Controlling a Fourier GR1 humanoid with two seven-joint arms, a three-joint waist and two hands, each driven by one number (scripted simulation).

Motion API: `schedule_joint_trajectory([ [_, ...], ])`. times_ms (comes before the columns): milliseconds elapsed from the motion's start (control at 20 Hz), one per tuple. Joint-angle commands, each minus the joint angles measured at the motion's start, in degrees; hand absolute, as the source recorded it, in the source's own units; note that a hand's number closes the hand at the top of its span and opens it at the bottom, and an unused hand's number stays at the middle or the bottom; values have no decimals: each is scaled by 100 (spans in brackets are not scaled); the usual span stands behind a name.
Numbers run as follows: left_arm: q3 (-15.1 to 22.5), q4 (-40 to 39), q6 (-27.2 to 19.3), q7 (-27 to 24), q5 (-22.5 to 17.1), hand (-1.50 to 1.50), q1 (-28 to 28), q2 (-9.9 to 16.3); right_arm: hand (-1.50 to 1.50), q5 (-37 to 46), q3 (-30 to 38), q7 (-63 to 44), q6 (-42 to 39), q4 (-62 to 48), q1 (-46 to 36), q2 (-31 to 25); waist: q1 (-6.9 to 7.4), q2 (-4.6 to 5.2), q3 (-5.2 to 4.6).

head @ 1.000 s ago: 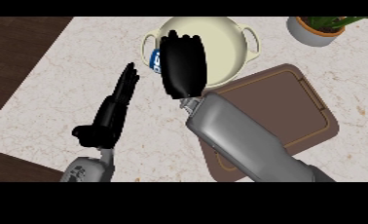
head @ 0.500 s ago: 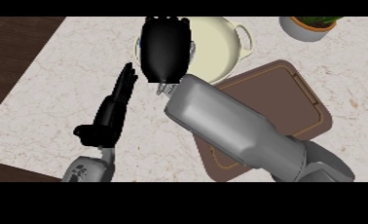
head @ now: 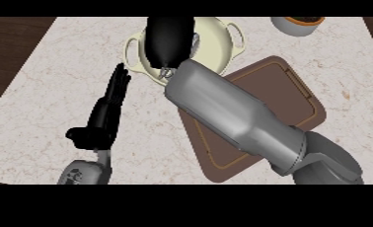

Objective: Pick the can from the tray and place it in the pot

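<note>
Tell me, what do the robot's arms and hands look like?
Both forearms are smooth, rounded grey shells, a bit shiny. The right forearm is thick, with a darker grey part near the elbow. Each ends in a black hand: the right hand and the left hand. No cables show, but the left forearm has small dark markings.

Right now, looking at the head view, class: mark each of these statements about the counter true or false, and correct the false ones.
1. The right robot hand is above the cream pot. True.
2. The brown tray lies left of the pot. False: it lies to the lower right of the pot.
3. The left robot hand is on the tray. False: it is over bare counter, left of the pot.
4. The can stands in plain sight on the tray. False: no can shows on the tray.
5. A small bowl sits near the top right. True.
</note>
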State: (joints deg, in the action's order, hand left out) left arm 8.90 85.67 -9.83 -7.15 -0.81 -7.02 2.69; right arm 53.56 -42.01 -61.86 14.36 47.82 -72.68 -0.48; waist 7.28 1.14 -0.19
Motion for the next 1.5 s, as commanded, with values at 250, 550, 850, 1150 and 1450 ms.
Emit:
schedule_joint_trajectory([
  [250, -166, 89, 6, 56, -37, 0, 134, 128, 150, -776, 317, 585, 1003, -1283, 101, 46, -249, 22, 11],
  [550, -213, 234, 125, 86, -137, 0, 157, 186, 150, -1427, 345, 1159, 1197, -1938, 339, 47, -138, 55, 11],
  [850, -131, 277, 60, 40, -70, 0, 260, 100, 150, -1930, 732, 1208, 836, -2779, 506, 47, -150, 76, 13],
  [1150, -146, 388, 55, 170, -62, 0, 223, 120, -150, -2667, 1215, 2243, 1154, -2543, 630, 47, -209, 61, 25],
  [1450, -23, 385, -39, 29, 25, 0, 416, -12, -150, -3024, 1830, 3270, 3331, -1768, 881, 47, -247, 65, 42],
])
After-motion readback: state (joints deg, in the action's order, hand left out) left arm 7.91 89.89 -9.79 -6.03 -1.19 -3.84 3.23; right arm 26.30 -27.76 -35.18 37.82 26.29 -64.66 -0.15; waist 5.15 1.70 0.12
